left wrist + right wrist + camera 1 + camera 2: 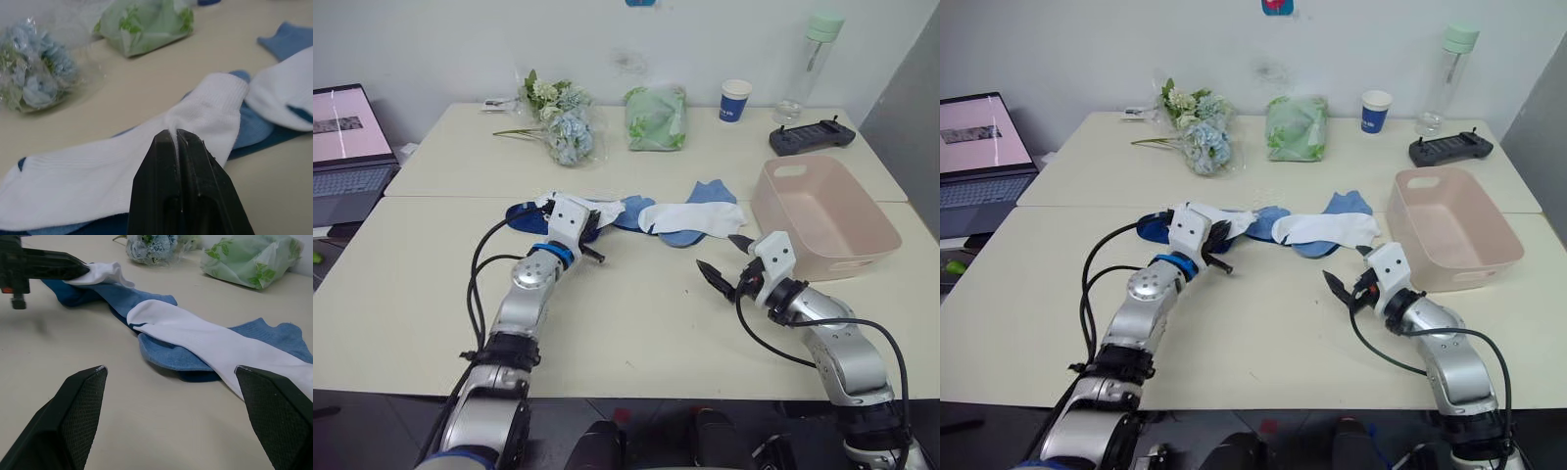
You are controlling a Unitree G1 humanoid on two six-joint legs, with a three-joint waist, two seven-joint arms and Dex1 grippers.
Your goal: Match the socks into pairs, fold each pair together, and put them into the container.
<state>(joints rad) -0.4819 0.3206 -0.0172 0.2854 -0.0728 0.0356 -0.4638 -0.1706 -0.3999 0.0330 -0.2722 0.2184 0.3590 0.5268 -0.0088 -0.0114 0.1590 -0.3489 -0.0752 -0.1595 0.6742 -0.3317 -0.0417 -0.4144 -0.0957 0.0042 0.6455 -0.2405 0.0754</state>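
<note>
Pinching a white sock [146, 166] between clenched fingers, the left gripper [590, 242] sits at the left end of the socks [636, 215], a heap strung crosswise over the table [636, 323]. Flowers [563, 122] and a green bag [656, 117] lie behind. The right gripper [724, 257] hovers spread wide just beside the pink container [827, 211]; its wrist view shows navy under the second white sock [205, 340].

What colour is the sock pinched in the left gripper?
White; the left gripper is shut on the white sock, clearest in the left wrist view.
</note>
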